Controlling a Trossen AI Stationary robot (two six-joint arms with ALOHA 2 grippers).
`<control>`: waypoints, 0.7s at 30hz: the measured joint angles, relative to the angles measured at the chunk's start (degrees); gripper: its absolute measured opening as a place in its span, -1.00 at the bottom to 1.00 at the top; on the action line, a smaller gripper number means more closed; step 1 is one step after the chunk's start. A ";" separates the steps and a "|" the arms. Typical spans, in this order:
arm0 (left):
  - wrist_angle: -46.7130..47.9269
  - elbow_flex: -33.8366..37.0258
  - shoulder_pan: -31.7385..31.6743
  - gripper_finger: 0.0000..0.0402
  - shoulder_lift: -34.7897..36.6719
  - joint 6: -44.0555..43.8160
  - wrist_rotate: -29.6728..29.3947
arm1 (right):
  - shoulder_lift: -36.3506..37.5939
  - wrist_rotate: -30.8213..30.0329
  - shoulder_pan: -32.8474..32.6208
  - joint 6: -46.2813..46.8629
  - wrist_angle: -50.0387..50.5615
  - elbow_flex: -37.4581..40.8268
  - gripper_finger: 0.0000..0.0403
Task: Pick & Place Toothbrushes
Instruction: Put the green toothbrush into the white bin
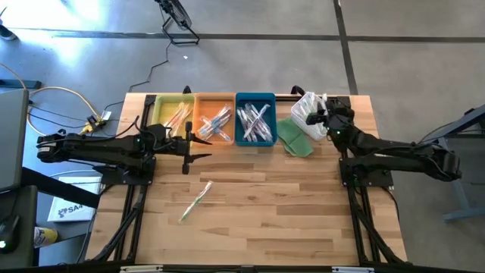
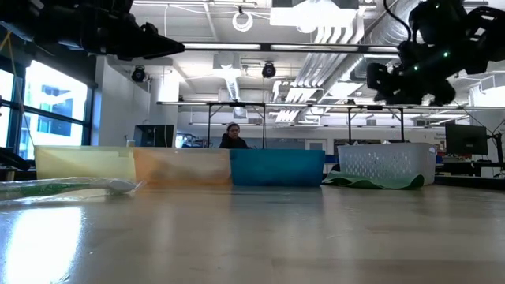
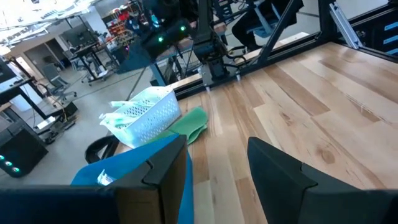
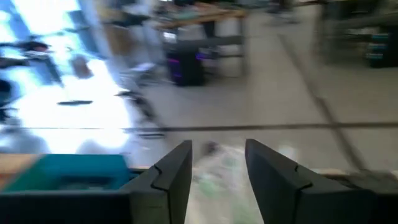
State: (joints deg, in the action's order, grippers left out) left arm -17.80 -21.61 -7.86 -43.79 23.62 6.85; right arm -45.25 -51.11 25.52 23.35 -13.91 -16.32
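Best to lower the right gripper (image 1: 314, 115), fingers parted and empty, straight into the white mesh basket (image 1: 305, 114) onto one wrapped toothbrush. Left gripper (image 1: 206, 147) open near trays; green-handled wrapped toothbrush (image 1: 195, 201) lying mid-counter.

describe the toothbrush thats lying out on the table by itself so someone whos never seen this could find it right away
Start at the row of three trays along the far edge of the wooden table: yellow tray, orange tray, blue tray. Come toward the near edge from the orange tray onto bare wood, where one toothbrush lies slanted. It has a green handle in a clear wrapper and is the only one lying loose on the table.
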 joint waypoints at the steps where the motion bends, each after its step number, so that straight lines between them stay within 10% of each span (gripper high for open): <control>1: 0.07 0.00 0.00 -0.18 0.00 0.00 -0.02 | 0.05 2.31 -0.38 -0.88 -2.21 0.00 -0.29; 13: 1.90 -0.02 0.00 -0.18 -0.02 0.07 -0.11 | 0.22 48.37 -5.59 -3.69 -23.48 0.00 -0.48; 21: 1.44 -0.02 0.00 -0.18 -0.02 0.07 -0.11 | -1.96 49.95 -11.53 -4.03 -23.57 0.00 -0.60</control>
State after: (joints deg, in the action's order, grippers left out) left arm -16.36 -21.63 -7.86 -43.81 23.68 6.74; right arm -47.22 -1.17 13.99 19.32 -37.47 -16.32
